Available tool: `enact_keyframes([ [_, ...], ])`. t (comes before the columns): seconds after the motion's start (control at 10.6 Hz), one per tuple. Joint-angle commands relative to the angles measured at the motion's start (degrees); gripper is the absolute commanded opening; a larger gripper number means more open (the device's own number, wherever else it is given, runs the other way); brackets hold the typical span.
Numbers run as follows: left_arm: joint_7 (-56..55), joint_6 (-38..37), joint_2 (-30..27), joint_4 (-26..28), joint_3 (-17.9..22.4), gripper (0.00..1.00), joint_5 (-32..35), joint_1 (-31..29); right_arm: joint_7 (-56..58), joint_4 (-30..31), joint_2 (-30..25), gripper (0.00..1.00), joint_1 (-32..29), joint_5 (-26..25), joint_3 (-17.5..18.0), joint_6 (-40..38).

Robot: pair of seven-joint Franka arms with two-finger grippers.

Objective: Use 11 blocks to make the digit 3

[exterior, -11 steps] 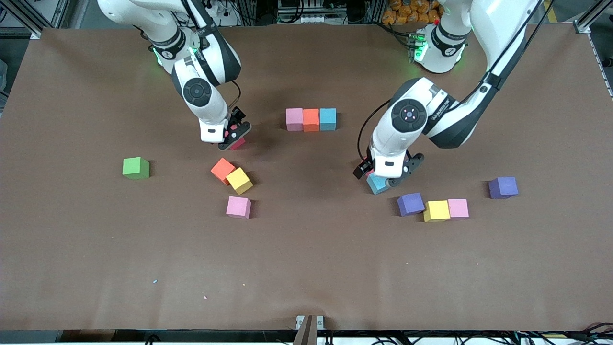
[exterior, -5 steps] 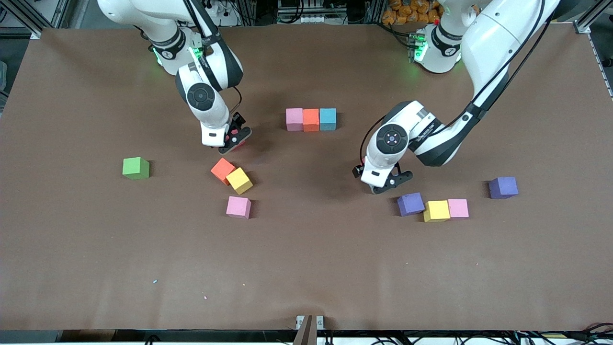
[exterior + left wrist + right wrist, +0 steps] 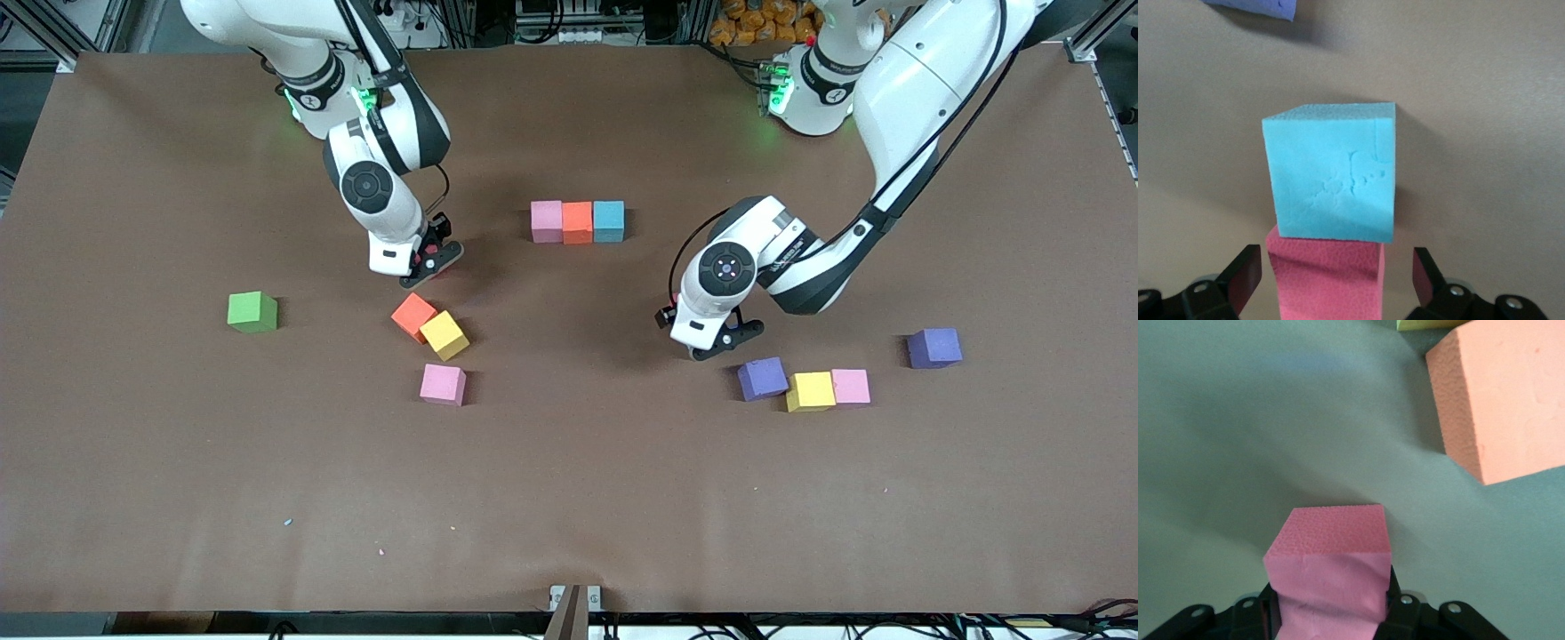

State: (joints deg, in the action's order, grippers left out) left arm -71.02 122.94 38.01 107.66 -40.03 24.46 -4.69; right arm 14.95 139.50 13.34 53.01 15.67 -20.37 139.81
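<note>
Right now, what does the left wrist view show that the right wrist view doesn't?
Only the left wrist view: the left gripper open, its fingers either side of a dark red block, with a light blue block touching that block and a purple block at the frame edge.
Only the right wrist view: the right gripper shut on a pinkish-red block, plus an orange block and a sliver of a yellow block.
Both: the brown table, and a reddish block between that arm's own fingers.
</note>
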Motion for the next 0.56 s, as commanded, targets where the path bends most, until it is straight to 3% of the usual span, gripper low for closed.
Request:
enact_keyframes([
  [0.0, 0.4, -0.4, 0.5, 0.3, -0.3, 1.0, 1.2, -0.4, -0.7, -0.7, -0.8, 0.0, -0.4, 5.0, 0.6, -3.7],
  [0.19, -0.6, -0.2, 0.7, 0.0, -0.2, 0.39, 1.2, -0.3, -1.5, -1.2, -2.4, 0.0, -0.4, 8.9, 0.5, -6.8],
  [0.28, -0.9, -0.2, 0.7, 0.0, -0.3, 0.13, 0.9, -0.4, -2.2, -1.6, -3.2, 0.0, -0.1, 11.0, 0.6, -7.7],
  [0.38, -1.6, -0.2, 0.1, 0.1, -0.3, 0.0, 0.9, -0.5, -5.0, -2.2, -3.4, 0.0, 0.5, 11.2, 0.7, -7.9],
  [0.47, -2.3, -0.9, -1.2, -0.1, -0.4, 0.0, 0.8, -0.6, -8.6, -2.9, -3.5, 0.0, 1.8, 11.1, 0.7, -8.7],
])
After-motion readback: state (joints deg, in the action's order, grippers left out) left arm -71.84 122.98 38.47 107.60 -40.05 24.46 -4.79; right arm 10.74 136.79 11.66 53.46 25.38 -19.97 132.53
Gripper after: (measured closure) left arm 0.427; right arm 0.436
